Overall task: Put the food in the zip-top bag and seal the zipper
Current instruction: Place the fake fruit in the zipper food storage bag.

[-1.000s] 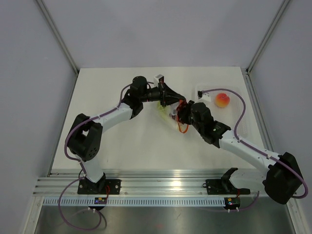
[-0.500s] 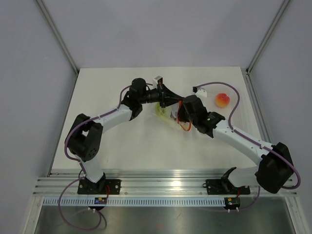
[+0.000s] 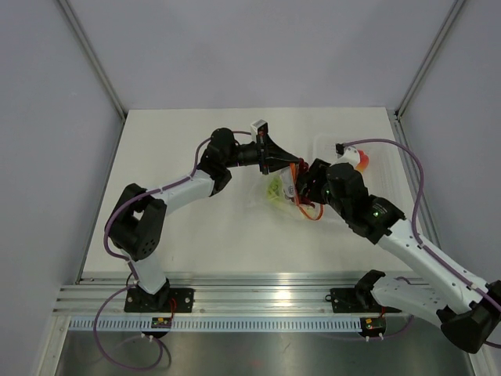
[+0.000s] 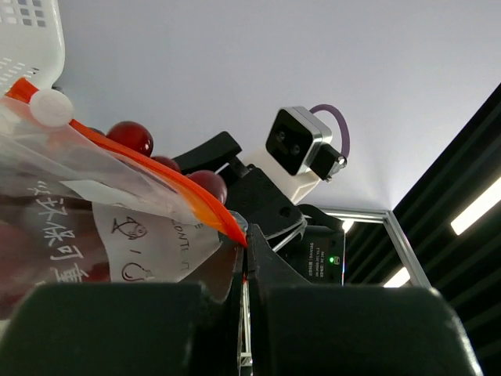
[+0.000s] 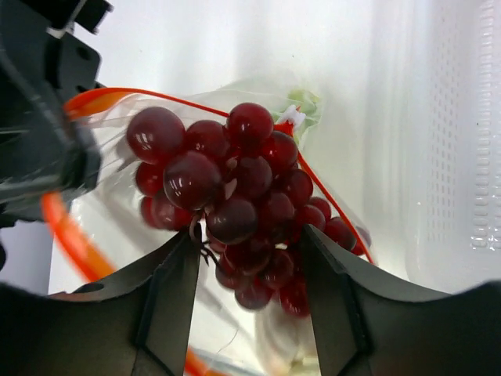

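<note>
The clear zip-top bag lies mid-table with pale-green stalks inside. My left gripper is shut on the bag's orange-red zipper strip and holds the mouth up; in the left wrist view the jaws pinch the strip's end. My right gripper is at the bag mouth, its fingers open beside the bunch of dark red grapes, which hangs in the open mouth. The zipper loops around the grapes. The peach sits in the tray, partly behind my right wrist camera.
A rigid clear tray stands at the right and also shows in the right wrist view. A white slider sits on the zipper strip. Both wrists are close together over the bag.
My right arm has swung its elbow out to the right and risen, with the gripper staying at the bag mouth. The bag and my left gripper have shifted slightly right.
</note>
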